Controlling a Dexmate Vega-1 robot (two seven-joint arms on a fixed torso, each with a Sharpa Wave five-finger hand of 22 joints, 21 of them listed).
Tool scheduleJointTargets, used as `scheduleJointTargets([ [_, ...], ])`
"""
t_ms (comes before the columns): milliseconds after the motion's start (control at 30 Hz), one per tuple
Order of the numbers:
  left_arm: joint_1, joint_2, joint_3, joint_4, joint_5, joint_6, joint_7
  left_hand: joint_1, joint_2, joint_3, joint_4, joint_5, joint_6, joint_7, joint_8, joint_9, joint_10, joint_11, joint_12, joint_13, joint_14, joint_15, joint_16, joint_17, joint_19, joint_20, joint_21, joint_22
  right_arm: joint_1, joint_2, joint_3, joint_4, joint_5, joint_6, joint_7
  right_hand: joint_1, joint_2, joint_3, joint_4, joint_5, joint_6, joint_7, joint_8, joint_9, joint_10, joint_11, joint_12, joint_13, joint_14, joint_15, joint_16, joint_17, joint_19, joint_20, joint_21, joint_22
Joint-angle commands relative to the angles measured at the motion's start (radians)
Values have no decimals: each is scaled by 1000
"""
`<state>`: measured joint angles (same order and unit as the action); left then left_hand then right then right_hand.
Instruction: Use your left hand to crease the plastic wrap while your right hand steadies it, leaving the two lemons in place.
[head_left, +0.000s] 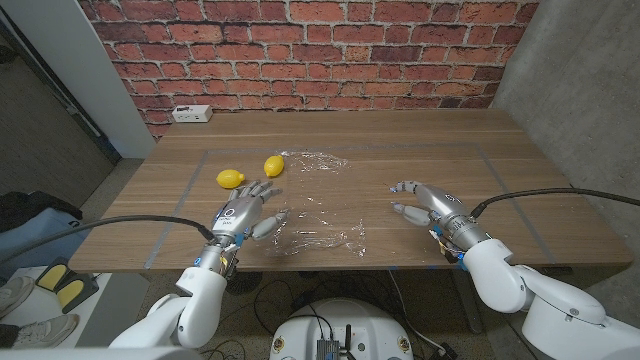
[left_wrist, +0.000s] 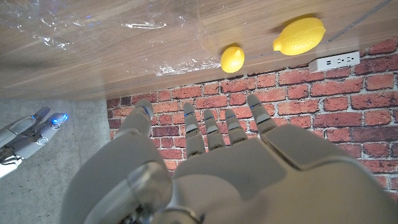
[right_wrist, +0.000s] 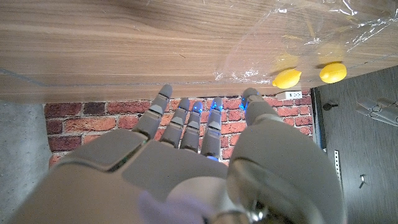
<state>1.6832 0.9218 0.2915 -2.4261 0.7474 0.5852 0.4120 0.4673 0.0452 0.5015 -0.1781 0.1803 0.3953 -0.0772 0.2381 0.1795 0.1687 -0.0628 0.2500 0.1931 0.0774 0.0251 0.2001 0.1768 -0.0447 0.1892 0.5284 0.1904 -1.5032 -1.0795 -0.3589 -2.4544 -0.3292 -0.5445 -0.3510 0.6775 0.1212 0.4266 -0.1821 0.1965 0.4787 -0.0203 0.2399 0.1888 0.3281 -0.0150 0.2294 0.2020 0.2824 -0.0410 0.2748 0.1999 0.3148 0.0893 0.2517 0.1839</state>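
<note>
plastic wrap (head_left: 318, 205) lies spread on the table (head_left: 420, 140), two lemons (head_left: 230, 179) near its far-left corner; left hand (head_left: 243, 213) and right hand (head_left: 428, 203) hold nothing, fingers apart.

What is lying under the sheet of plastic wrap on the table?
Through the clear plastic wrap only the wooden table shows. The two lemons lie beside its edge, not under it. No part looks covered.
</note>
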Motion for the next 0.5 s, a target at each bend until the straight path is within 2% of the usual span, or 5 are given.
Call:
scheduleJointTargets([
  [33,-26,23,69,-31,137,136,-93,40,-9,7,-9,3,27,-10,11,5,2,-15,-8,5,1,-2,-4,2,13,3,-7,-2,19,-4,-44,-20,-64,-38,28,35,-8,2,-6,-1,30,3,10,5,21,-2,2,2,14,-37,6,5,16,-3,7,3],
  [333,-60,44,127,-41,261,219,-184,168,-63,11,-10,11,148,-45,36,6,25,-36,-9,3,1,-10,-6,2,49,-16,-17,-5,25,1,-69,-33,-106,-70,38,113,-44,-1,-7,-15,91,9,24,9,51,-19,4,2,33,-58,11,7,35,-8,9,4],
  [367,-63,49,131,-43,271,223,-198,178,-69,10,-10,12,155,-57,36,6,25,-41,-10,3,1,-12,-6,2,52,-18,-18,-5,26,1,-70,-34,-104,-74,43,113,-53,-6,-5,-16,95,8,25,9,51,-21,3,3,32,-60,10,8,34,-9,8,4],
  [433,-72,54,142,-45,297,233,-225,195,-82,6,-10,14,164,-69,36,7,16,-46,-16,3,-3,-9,-8,2,56,-19,-21,-5,29,4,-72,-32,-101,-72,48,103,-98,-37,8,-15,100,6,21,11,49,-26,-1,4,30,-62,9,9,33,-14,5,4],
  [500,-82,60,154,-47,328,243,-260,203,-92,2,-10,16,170,-73,36,7,13,-46,-17,3,-7,-8,-9,2,61,-22,-21,-6,33,4,-76,-32,-103,-76,55,98,-108,-47,13,-14,103,3,20,12,47,-29,-3,4,26,-69,7,11,30,-20,3,4],
])
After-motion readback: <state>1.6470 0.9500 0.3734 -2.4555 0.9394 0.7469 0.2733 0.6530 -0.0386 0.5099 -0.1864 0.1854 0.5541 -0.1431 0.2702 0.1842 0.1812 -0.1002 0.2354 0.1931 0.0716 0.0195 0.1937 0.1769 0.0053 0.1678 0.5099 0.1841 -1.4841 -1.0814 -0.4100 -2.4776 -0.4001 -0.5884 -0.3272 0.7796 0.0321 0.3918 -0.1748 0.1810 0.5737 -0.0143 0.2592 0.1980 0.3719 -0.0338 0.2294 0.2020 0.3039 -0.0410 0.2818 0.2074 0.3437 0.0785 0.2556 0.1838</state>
